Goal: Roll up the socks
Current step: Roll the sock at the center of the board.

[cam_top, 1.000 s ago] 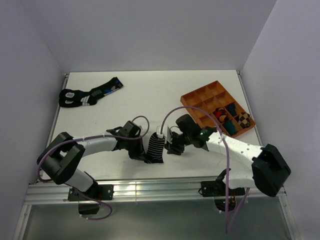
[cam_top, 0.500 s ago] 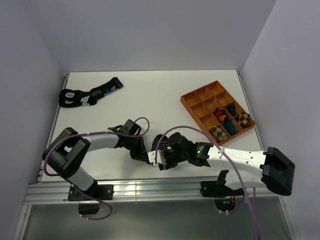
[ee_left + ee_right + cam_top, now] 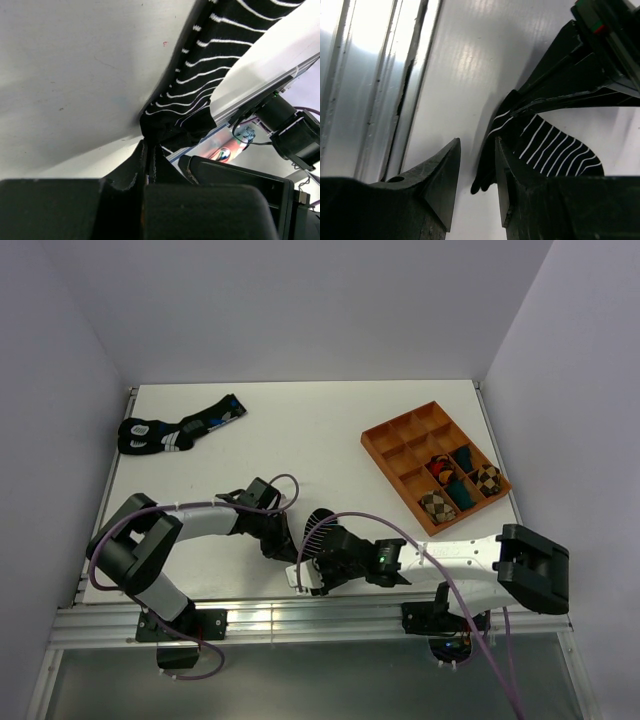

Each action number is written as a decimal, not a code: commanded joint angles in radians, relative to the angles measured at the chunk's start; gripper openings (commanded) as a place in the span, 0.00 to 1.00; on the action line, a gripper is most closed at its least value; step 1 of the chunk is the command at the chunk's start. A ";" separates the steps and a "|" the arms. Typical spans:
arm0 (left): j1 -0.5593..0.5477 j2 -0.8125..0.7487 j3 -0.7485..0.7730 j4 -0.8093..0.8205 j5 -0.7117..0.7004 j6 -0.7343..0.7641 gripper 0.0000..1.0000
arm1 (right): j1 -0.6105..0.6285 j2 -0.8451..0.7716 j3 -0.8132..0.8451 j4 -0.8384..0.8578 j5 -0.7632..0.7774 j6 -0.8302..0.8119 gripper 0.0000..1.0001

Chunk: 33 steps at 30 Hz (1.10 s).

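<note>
A short black sock with thin white stripes (image 3: pixel 320 528) lies bunched near the table's front edge, between my two grippers. In the left wrist view the sock (image 3: pixel 210 65) stretches away up and to the right. My left gripper (image 3: pixel 281 543) (image 3: pixel 148 146) is shut on its dark hem. My right gripper (image 3: pixel 305 575) (image 3: pixel 477 141) lies low on the table at the sock's near side, open. A black fold of the sock (image 3: pixel 486 175) reaches into the gap beside the right finger (image 3: pixel 506 172). The left finger (image 3: pixel 445 172) stands apart from the cloth.
An orange compartment tray (image 3: pixel 395 438) with rolled bundles stands at the back right. Black socks with blue and white marks (image 3: pixel 175 428) lie at the back left. The aluminium rail (image 3: pixel 300 615) (image 3: pixel 365 75) runs along the near table edge, close to my right gripper.
My right arm has swung left and toward the near edge, bringing its gripper under the sock's near side with narrower jaws. The sock has bunched up. My left gripper stays shut on it.
</note>
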 commanded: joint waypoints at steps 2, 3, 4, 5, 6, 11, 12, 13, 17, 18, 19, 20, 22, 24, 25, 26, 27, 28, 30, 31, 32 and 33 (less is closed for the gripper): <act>0.006 0.006 0.009 0.026 0.028 -0.001 0.00 | 0.016 0.028 0.004 0.109 0.077 -0.011 0.41; 0.006 0.006 0.009 0.023 0.025 0.001 0.00 | 0.014 0.035 -0.001 0.121 0.084 -0.014 0.41; 0.004 0.004 0.007 0.030 0.026 -0.001 0.00 | 0.016 0.039 -0.002 0.133 0.095 -0.019 0.41; 0.005 0.003 0.004 0.032 0.031 -0.004 0.00 | 0.016 0.045 -0.001 0.135 0.097 -0.020 0.41; 0.006 0.003 0.006 0.032 0.032 -0.004 0.00 | 0.016 0.054 0.001 0.135 0.095 -0.020 0.41; 0.006 0.004 0.016 0.018 0.031 0.011 0.00 | 0.017 0.085 0.004 0.158 0.117 -0.011 0.40; 0.006 0.004 0.018 0.018 0.032 0.013 0.00 | 0.016 0.093 0.005 0.167 0.120 -0.011 0.40; 0.007 0.003 0.018 0.018 0.034 0.011 0.00 | 0.016 0.105 0.004 0.173 0.126 -0.009 0.40; 0.007 0.000 0.015 0.024 0.040 0.008 0.00 | 0.016 0.128 -0.004 0.192 0.126 -0.008 0.40; 0.007 0.000 0.015 0.024 0.040 0.008 0.00 | 0.017 0.133 -0.004 0.205 0.138 -0.003 0.40; 0.006 0.000 0.015 0.024 0.043 0.010 0.00 | 0.016 0.145 -0.004 0.212 0.143 -0.002 0.39; 0.007 0.000 0.016 0.021 0.045 0.013 0.00 | 0.016 0.151 -0.005 0.216 0.150 0.000 0.39; 0.007 -0.003 0.015 0.021 0.043 0.015 0.00 | 0.016 0.162 -0.008 0.244 0.169 0.007 0.38; 0.006 -0.008 0.004 0.033 0.049 0.007 0.00 | 0.013 0.170 -0.010 0.264 0.178 0.017 0.38; 0.007 -0.011 0.004 0.033 0.049 0.005 0.00 | 0.011 0.174 -0.008 0.267 0.181 0.018 0.37; 0.007 -0.014 0.000 0.035 0.049 0.005 0.00 | 0.010 0.176 -0.005 0.267 0.178 0.023 0.36; 0.007 -0.017 -0.003 0.035 0.049 0.005 0.00 | 0.007 0.179 -0.004 0.259 0.172 0.030 0.30; 0.007 -0.019 -0.003 0.032 0.046 0.007 0.00 | 0.002 0.177 -0.002 0.256 0.157 0.037 0.26; 0.007 -0.032 -0.013 0.039 0.039 0.001 0.00 | -0.010 0.170 0.010 0.217 0.126 0.052 0.19; 0.007 -0.040 -0.019 0.049 0.037 -0.016 0.00 | -0.030 0.164 0.018 0.197 0.111 0.056 0.17; 0.007 -0.057 -0.029 0.078 0.026 -0.028 0.02 | -0.041 0.159 0.037 0.174 0.057 0.060 0.16; 0.007 -0.069 -0.036 0.090 0.017 -0.041 0.06 | -0.056 0.150 0.050 0.113 0.022 0.060 0.14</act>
